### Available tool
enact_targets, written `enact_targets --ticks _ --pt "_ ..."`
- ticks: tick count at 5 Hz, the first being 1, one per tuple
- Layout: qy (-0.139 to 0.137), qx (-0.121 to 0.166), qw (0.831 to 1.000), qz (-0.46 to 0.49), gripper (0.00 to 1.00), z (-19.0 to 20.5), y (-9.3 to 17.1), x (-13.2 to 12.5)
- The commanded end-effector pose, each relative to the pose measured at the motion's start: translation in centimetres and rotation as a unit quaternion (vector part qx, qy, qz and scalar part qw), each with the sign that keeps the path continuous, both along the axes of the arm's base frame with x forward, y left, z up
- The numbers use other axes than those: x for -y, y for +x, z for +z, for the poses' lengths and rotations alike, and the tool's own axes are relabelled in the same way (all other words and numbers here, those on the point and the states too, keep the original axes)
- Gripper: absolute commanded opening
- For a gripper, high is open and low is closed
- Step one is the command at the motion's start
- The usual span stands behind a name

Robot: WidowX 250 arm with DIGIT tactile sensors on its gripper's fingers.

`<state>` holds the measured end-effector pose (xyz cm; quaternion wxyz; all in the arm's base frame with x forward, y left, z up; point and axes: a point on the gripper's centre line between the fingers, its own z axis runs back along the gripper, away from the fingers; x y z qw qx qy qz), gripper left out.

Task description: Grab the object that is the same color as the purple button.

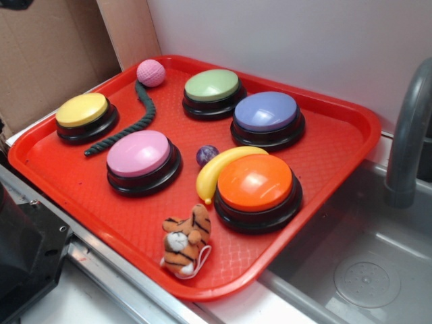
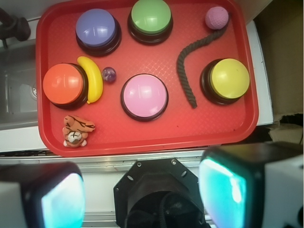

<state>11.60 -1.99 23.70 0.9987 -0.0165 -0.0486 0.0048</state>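
My gripper (image 2: 142,190) hangs spread wide above the tray's (image 2: 142,135) near edge.
The small purple ball (image 2: 109,74) lies beside the banana (image 2: 93,78), between the pink button (image 2: 144,96) and purple button (image 2: 97,29).

A: The tray (image 2: 142,135) ahead of the tool (image 2: 142,194) looks like red plastic with a fine diamond texture, semi-glossy.

B: And the purple button (image 2: 96,27) at the far left?

A: A smooth satin plastic dome on a shiny black base. The tiny purple ball (image 2: 109,74) is glossy and marbled, perhaps glass, though it is too small to tell.

B: The pink ball (image 2: 216,17) at the far right?

A: Matt and dimpled, rubbery. The dark rope (image 2: 186,71) is twisted fibre, rough. The banana (image 2: 93,78) is smooth plastic, and the tiger (image 2: 76,130) is plush cloth.

B: The tool's fingers (image 2: 223,190)?

A: Smooth and glossy with a teal sheen. The sink (image 1: 364,263) is dull grey plastic.
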Motion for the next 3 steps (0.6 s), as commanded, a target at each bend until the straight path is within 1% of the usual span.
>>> enact_targets --ticks 1,2,3 --pt "0.0 0.0 1.0 0.0 1.0 0.0 0.0 0.0" --pt "-0.001 0.002 0.992 -0.123 1.0 -1.1 2.1 0.2" --pt "-0.002 0.008 0.977 -0.213 1.0 -2.4 3.9 0.7"
